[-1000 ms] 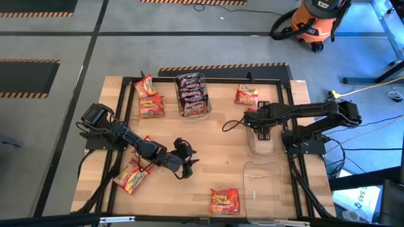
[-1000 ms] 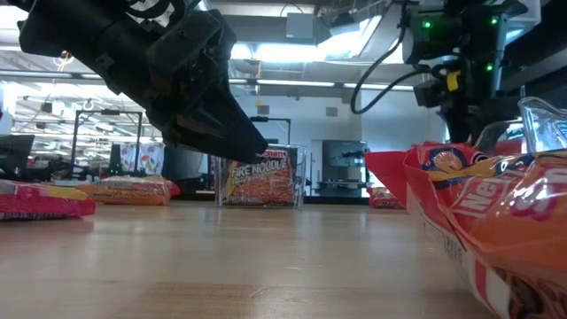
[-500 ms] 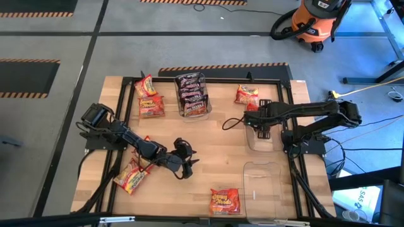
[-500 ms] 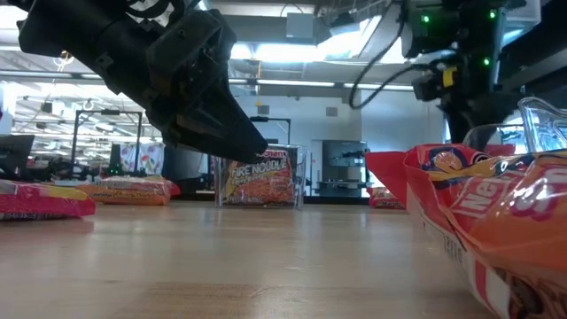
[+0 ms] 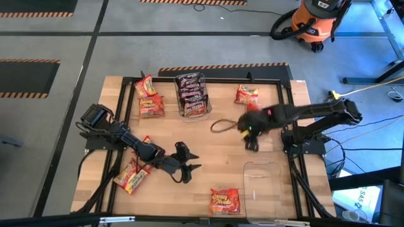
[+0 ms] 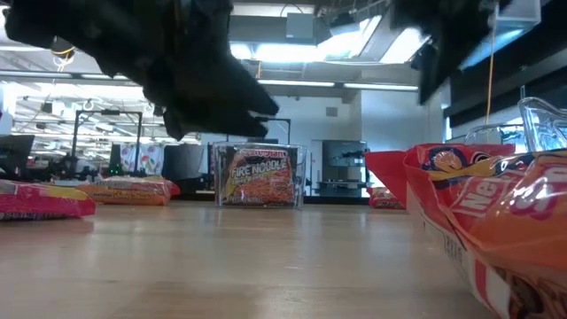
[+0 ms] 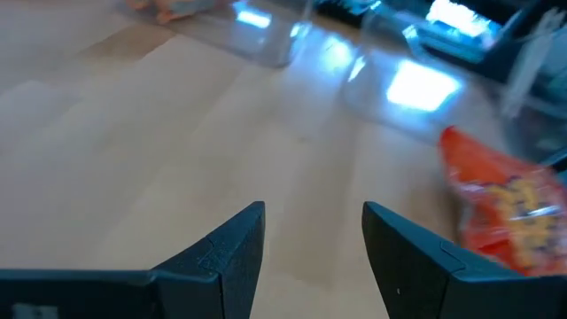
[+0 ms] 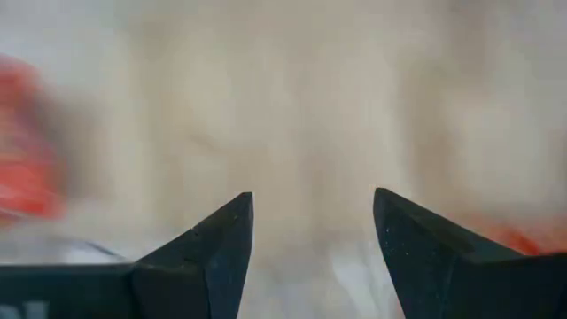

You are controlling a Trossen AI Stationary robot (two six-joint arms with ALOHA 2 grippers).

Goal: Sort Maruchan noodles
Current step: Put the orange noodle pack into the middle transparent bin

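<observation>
We take the bin of dark packets (image 5: 192, 94) as landmark. Left of it lie two noodle packets (image 5: 150, 106); two more rest well below-left. The left gripper (image 5: 187, 169), fingers apart and empty, hovers below the bin; we should approach the packet (image 5: 225, 200) flat. The right gripper (image 5: 250, 137), also apart and empty, is right of the bin.

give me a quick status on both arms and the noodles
Left gripper open, empty, mid-table. Right gripper open, empty, by an empty bin. Nearest noodle packet at the near edge; path clear.
</observation>
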